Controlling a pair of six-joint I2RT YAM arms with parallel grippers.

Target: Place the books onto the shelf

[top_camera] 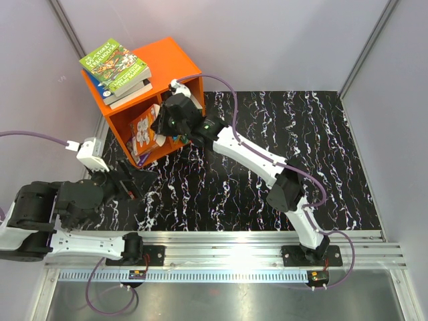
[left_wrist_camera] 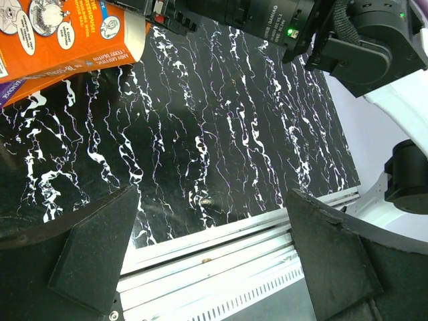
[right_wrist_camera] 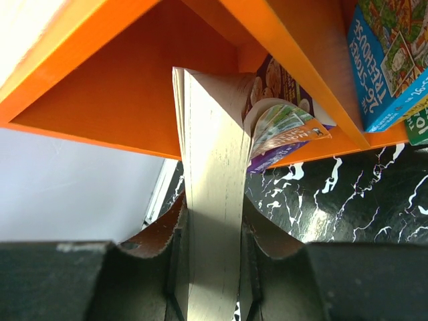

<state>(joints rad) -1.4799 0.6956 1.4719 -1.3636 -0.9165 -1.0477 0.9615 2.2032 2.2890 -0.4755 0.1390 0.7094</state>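
Observation:
The orange shelf [top_camera: 167, 57] stands at the table's far left, its two compartments facing the mat. My right gripper [top_camera: 175, 119] is at the left compartment, shut on a book [right_wrist_camera: 210, 200] held by its page edge, the far end inside the shelf [right_wrist_camera: 120, 87]. A purple-covered book [right_wrist_camera: 281, 130] with curled pages leans beside it. An orange-covered book [top_camera: 144, 134] leans in the left compartment and also shows in the left wrist view [left_wrist_camera: 67, 33]. A stack of books [top_camera: 115, 65], green cover uppermost, lies on the shelf's top. My left gripper [left_wrist_camera: 212, 200] hangs open over the mat, holding nothing.
The black marbled mat [top_camera: 281, 147] covers the table right of the shelf. A metal rail [top_camera: 254, 244] runs along the near edge. Grey walls close in on the left and right. The right arm [top_camera: 261, 160] stretches diagonally across the mat.

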